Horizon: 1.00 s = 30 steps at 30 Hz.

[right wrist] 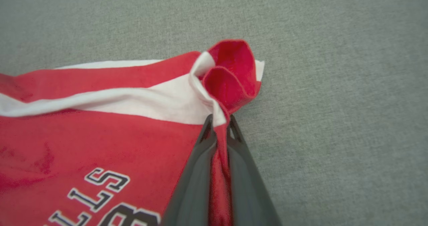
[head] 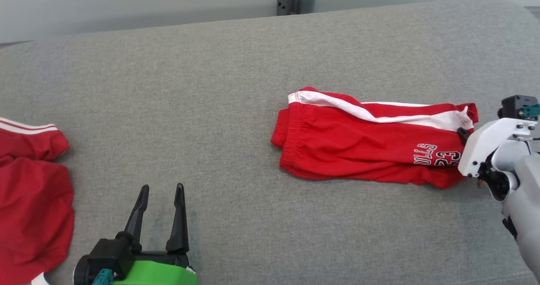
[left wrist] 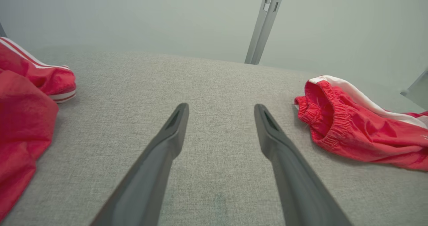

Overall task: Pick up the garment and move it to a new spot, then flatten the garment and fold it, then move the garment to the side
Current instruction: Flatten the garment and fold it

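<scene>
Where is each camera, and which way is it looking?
Head view: on the robot's head, looking down at the grey cushion and red shorts; shows the open left gripper and pale right arm.
Left wrist view: on the left arm, looking along its spread fingers across the cushion toward the wall.
Right wrist view: on the right arm, looking down at the right gripper shut on the shorts' corner.
All share the shorts.

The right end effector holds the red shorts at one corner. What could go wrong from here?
1. The right end effector pinches only a small bunch of hem on the shorts; it may slip out.
2. The left end effector is open and apart from them, so a one-corner pull may drag and bunch them.
3. Another red garment lies at the left; moving there could tangle both.
</scene>
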{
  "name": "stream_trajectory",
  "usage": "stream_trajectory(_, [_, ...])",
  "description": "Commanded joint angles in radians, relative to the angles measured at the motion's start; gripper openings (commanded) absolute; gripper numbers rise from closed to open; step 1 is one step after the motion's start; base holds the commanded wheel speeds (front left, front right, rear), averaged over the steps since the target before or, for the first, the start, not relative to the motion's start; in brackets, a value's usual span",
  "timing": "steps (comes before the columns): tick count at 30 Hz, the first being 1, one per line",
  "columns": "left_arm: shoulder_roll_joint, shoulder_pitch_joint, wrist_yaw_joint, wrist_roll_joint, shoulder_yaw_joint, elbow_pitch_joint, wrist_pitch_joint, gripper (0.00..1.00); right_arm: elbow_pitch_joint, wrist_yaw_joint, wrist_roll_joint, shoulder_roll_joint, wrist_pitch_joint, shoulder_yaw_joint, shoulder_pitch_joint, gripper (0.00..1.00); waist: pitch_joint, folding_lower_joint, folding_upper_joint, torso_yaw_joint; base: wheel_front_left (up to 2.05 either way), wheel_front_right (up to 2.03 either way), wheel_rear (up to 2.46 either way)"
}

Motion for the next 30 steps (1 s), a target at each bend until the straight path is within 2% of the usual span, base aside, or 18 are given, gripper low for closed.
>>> stream_trajectory(1, [0.002,0.013,-0.007,0.006,0.002,-0.003,0.000,1.00,0.003,-0.002,0.012,-0.014,-0.019,-0.026,0.008,0.00,-0.039,0.0000,-0.0001,-0.053,0.00,0.00,0.00])
stream_trajectory(7, [0.002,-0.002,-0.011,0.000,-0.020,-0.008,0.000,1.00,0.044,-0.002,0.000,-0.079,-0.045,-0.117,-0.029,0.00,-0.032,0.0000,-0.0001,-0.044,0.00,0.00,0.00])
stream_trajectory(11, [0.002,0.007,-0.010,-0.002,-0.021,-0.006,0.000,1.00,0.032,-0.001,-0.028,-0.074,-0.053,-0.136,-0.052,0.00,-0.027,0.0000,-0.0001,-0.034,0.00,0.00,0.00])
stream_trajectory(14, [0.002,0.013,0.000,-0.008,-0.015,-0.009,0.000,1.00,-0.007,-0.001,-0.052,-0.028,-0.049,-0.125,-0.057,0.00,-0.026,0.0000,-0.0001,-0.030,0.00,0.00,0.00])
stream_trajectory(23, [0.002,0.018,0.012,-0.010,-0.031,-0.001,0.000,1.00,-0.151,-0.001,-0.128,0.232,-0.073,-0.069,0.009,0.00,-0.037,0.0000,-0.0001,-0.025,0.00,0.00,0.00])
stream_trajectory(27, [0.002,0.011,0.008,-0.004,-0.031,0.005,0.000,1.00,-0.207,-0.001,-0.139,0.291,-0.069,-0.052,0.053,0.00,-0.041,0.0000,-0.0001,-0.013,0.00,0.00,0.00])
stream_trajectory(30, [0.002,0.010,0.009,-0.005,-0.035,0.007,0.000,1.00,-0.241,-0.001,-0.132,0.303,-0.054,-0.056,0.071,0.00,-0.042,0.0000,-0.0001,-0.004,0.00,0.00,0.00])
